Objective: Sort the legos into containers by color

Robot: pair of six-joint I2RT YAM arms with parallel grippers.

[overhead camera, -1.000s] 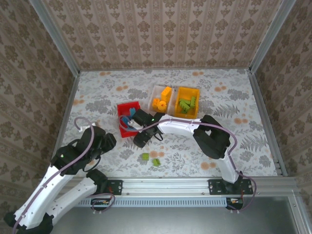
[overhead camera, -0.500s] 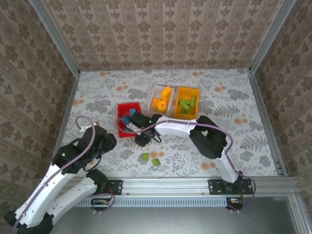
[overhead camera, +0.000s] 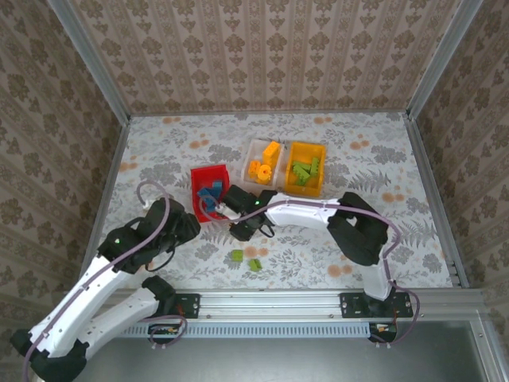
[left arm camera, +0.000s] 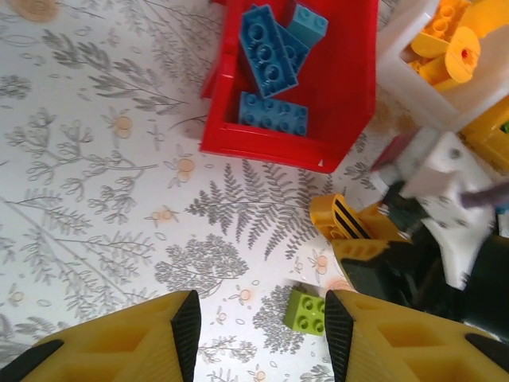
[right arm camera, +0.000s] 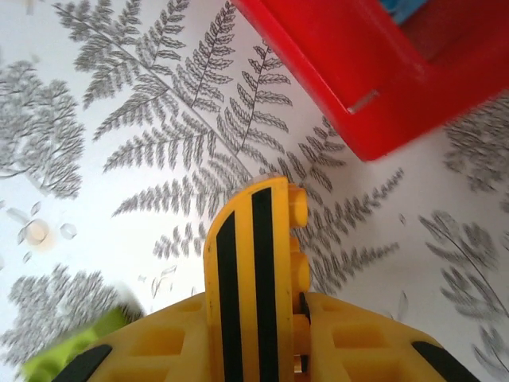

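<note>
**Sorting desk, seen from the arm bases outward.**

- The left claw (left arm camera: pixel 258 318) hangs over the patterned desk (overhead camera: pixel 398 159) with its yellow fingers (left arm camera: pixel 119 342) spread wide and nothing between them.
- In the overhead view, the left lime-green brick (overhead camera: pixel 237 255) and the right lime-green brick (overhead camera: pixel 254 264) lie loose on the desk near each other, in front of the right claw (overhead camera: pixel 242 227).
- The right claw (right arm camera: pixel 254 318) pinches a yellow black-striped brick (right arm camera: pixel 250 255) upright between its fingers. It is just beside the near corner of the red bin (right arm camera: pixel 358 87).
- The red bin (left arm camera: pixel 278 147) holds the blue bricks (left arm camera: pixel 270 52), several of them piled flat and tilted.
- Farther back, the white bin (overhead camera: pixel 256 147) contains the orange pieces (overhead camera: pixel 265 163), one of them round.
- Touching the white bin's right side, the orange-yellow bin (overhead camera: pixel 306 147) carries the sorted green bricks (overhead camera: pixel 304 170).
</note>
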